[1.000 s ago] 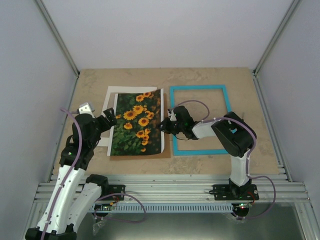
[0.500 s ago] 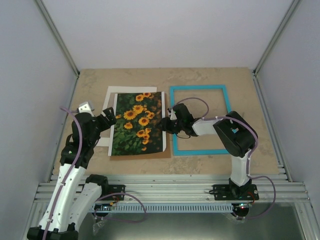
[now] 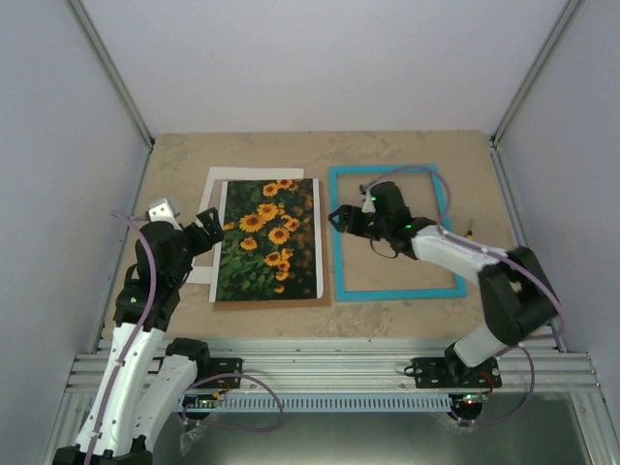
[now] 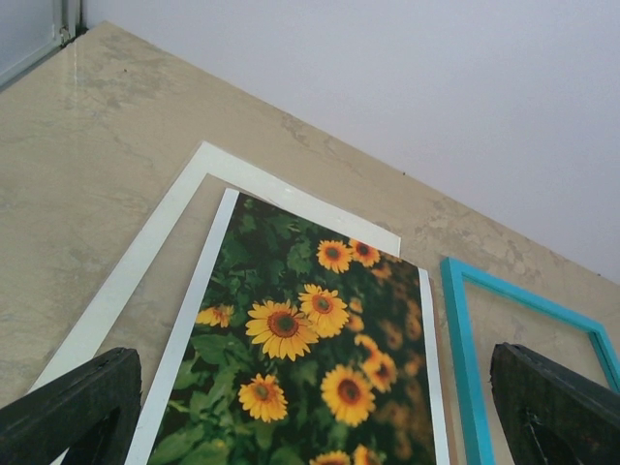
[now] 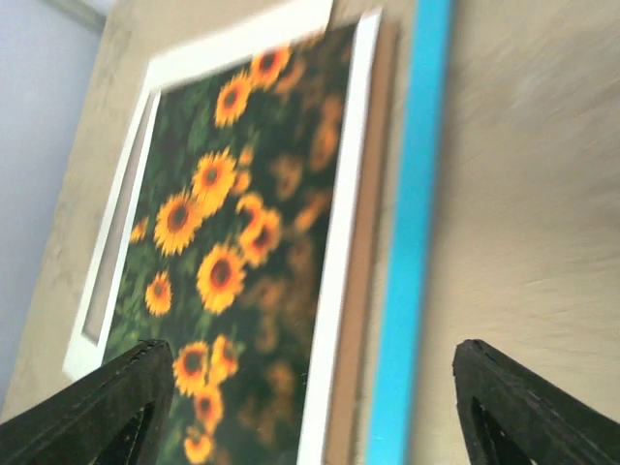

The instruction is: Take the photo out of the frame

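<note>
Over frame [image 3: 397,293], left rail | right end effector [image 3: 341,217] released photo [image 3: 267,239], backed off, empty | left end effector [image 3: 208,228] spread, empty | photo flat beside frame; removal looks done

Even, diffuse light; shadows soft and faint throughout. Right wrist view smeared by motion blur, photo [image 5: 232,262] and frame [image 5: 412,242] streaked; other views sharp.
</note>
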{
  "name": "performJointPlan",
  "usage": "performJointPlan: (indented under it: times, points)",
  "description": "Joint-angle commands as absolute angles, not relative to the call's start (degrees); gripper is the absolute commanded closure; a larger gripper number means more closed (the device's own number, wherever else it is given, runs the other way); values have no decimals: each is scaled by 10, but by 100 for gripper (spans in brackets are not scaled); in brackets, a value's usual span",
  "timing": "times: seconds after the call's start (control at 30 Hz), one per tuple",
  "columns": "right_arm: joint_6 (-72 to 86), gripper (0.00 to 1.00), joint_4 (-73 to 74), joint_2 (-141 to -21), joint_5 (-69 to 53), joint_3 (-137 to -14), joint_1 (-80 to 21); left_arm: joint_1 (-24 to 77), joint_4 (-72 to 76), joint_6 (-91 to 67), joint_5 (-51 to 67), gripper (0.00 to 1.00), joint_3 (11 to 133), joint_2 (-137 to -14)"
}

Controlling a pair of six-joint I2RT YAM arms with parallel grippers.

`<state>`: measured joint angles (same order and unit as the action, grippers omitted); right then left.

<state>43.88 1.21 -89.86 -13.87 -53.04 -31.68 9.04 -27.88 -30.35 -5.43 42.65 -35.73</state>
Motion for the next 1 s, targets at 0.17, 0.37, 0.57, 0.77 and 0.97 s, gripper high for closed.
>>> performJointPlan:
  times: [0.17, 0.37, 0.57, 0.77, 0.97]
  points:
    - [304, 4, 181, -638, 74, -502, -237, 86, -264, -294, -85, 0, 424, -301]
    - [240, 2, 213, -460, 188, -467, -236, 86, -247, -281, -93, 0, 421, -235]
    - [210, 2, 145, -324, 198, -391, -236, 86, -210, -282, -112, 0, 396, -139]
    - [210, 2, 111, -297, 207, -345, -236, 86, -215, -300, -156, 0, 384, -109]
    - [214, 2, 109, -304, 213, -331, -236, 86, -204, -297, -139, 0, 375, -111]
